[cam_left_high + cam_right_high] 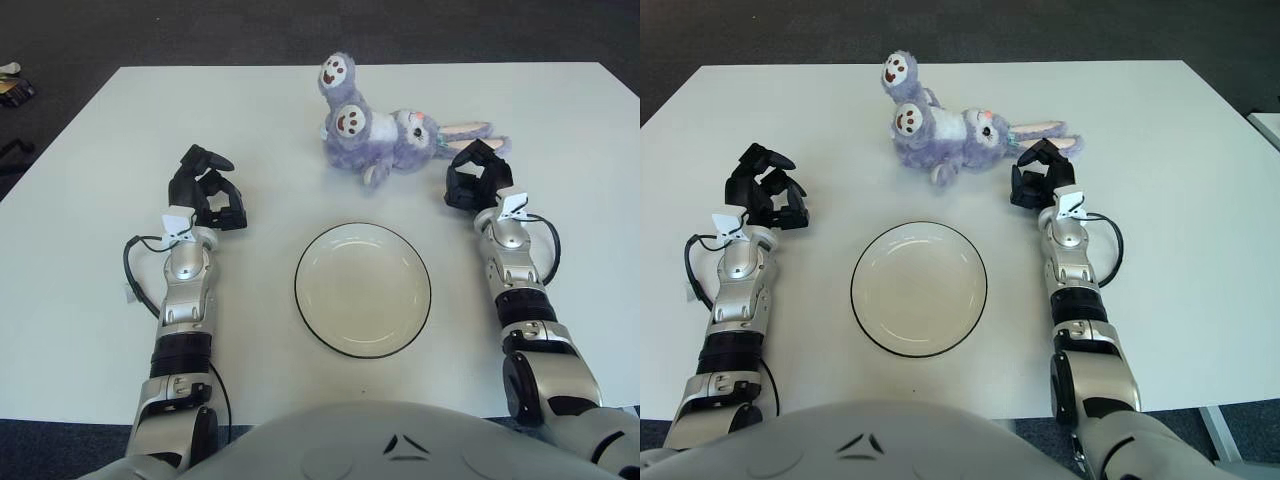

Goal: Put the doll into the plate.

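Observation:
A purple plush rabbit doll (385, 135) lies on its back at the far middle of the white table, feet up to the left and long ears stretched to the right. A white plate (362, 289) with a dark rim sits empty at the near centre. My right hand (474, 176) hovers just right of the doll's head, beside its ears, its black fingers curled and holding nothing. My left hand (206, 190) shows left of the plate, fingers curled and empty.
The white table (90, 200) spreads wide on every side. Dark carpet lies beyond its far edge, with a small object (12, 90) on the floor at the far left.

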{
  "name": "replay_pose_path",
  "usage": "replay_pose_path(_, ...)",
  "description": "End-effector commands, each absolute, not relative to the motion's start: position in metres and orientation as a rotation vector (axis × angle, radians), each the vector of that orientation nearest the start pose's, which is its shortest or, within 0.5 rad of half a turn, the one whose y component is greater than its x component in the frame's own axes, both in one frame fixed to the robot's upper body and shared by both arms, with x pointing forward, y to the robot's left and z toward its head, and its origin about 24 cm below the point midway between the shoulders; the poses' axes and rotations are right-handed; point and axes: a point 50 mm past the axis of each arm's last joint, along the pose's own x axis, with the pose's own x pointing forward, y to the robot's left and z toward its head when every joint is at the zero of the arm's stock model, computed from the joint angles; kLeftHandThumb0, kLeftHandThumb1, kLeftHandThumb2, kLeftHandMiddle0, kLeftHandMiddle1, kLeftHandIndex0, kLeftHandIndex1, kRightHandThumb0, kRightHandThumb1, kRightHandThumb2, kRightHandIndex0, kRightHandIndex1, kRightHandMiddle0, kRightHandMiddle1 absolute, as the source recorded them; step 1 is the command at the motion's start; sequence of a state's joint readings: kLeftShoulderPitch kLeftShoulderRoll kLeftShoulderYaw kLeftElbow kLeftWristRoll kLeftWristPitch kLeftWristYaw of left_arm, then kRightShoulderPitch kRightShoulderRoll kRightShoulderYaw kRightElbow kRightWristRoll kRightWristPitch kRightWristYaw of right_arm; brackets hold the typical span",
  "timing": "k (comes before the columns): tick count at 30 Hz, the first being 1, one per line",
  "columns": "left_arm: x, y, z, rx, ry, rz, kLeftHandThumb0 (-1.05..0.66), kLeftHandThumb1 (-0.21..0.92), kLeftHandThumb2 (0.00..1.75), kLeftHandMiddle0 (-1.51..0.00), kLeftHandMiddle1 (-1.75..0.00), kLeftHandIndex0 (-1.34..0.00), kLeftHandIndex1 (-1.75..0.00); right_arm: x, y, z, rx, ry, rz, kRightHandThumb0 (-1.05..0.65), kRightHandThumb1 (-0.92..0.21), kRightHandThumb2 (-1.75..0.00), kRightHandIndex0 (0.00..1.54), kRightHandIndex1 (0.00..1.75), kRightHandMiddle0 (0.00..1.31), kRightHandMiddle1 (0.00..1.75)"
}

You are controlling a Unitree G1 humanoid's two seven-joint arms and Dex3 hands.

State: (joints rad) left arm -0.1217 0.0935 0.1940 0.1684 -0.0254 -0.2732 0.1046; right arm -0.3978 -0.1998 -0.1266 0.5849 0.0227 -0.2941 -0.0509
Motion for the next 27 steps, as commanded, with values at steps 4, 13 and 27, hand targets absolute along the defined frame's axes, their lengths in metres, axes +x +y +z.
replay_pose_path(4,0.251,0.214,0.031,0.05,-0.113,0.278,-0.01,-0.04,1.73,-0.89,-1.75,-0.65,-1.73,0.314,-0.208,0.043,-0.134,-0.07,-0.164,-0.46,-0.39,-1.22,1.1,1.75,0.55,1.75)
replay_pose_path(13,0.251,0.212,0.035,0.076,-0.129,0.26,-0.01,-0.04,1.73,-0.89,-1.75,-0.65,-1.74,0.312,-0.204,0.054,-0.124,-0.097,-0.223,-0.45,-0.42,-1.19,1.03,1.75,0.53,1.75)
replay_pose_path(27,0.255,0.198,0.054,0.084,-0.203,0.159,-0.01,-0.02,1.67,-0.87,-1.75,-0.68,-1.63,0.305,-0.195,0.077,-0.205,-0.135,-0.281,-0.33,-0.53,-1.04,0.74,1.75,0.41,1.72)
